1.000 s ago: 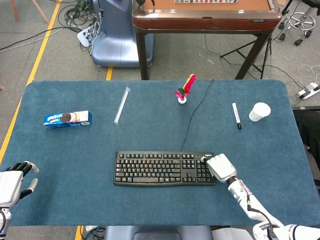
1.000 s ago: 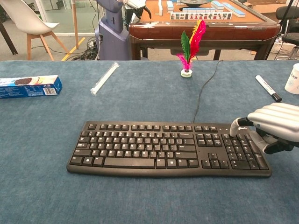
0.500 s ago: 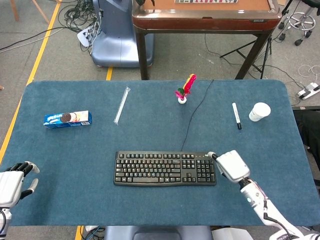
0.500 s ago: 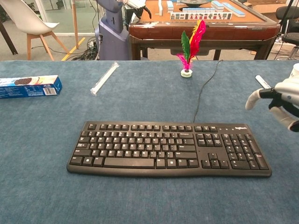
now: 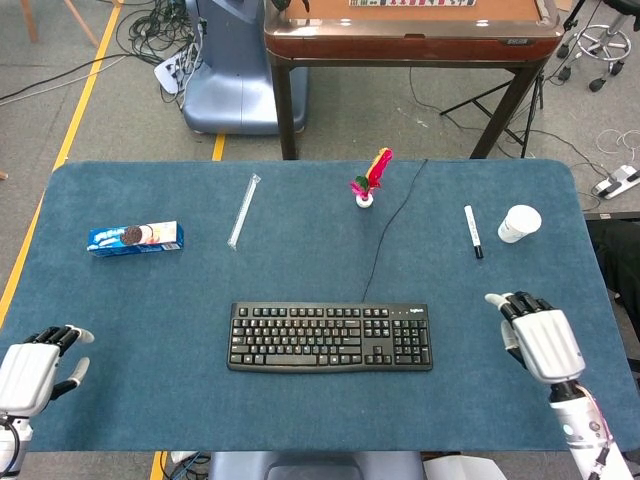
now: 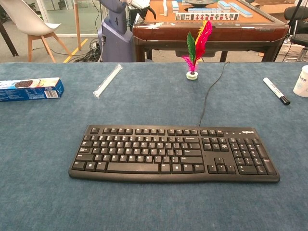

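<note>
A black keyboard [image 5: 331, 337] [image 6: 173, 153] lies in the middle of the blue table mat [image 5: 300, 270], its cable running toward the far edge. In the head view my right hand [image 5: 540, 338] hovers to the right of the keyboard, apart from it, fingers spread and holding nothing. My left hand [image 5: 32, 372] sits at the near left corner of the table, fingers apart and empty. Neither hand shows in the chest view.
A blue cookie pack [image 5: 135, 237] [image 6: 30, 88] lies at the left. A wrapped straw [image 5: 243, 211] [image 6: 107, 81], a feather shuttlecock [image 5: 370, 178] [image 6: 196, 45], a marker [image 5: 472, 231] [image 6: 276, 91] and a white cup [image 5: 519, 223] [image 6: 302, 81] stand further back. A wooden table [image 5: 410, 35] stands beyond.
My right hand lifted off the keyboard's right end and moved right, out of the chest view. The left hand shifted slightly to the right.
</note>
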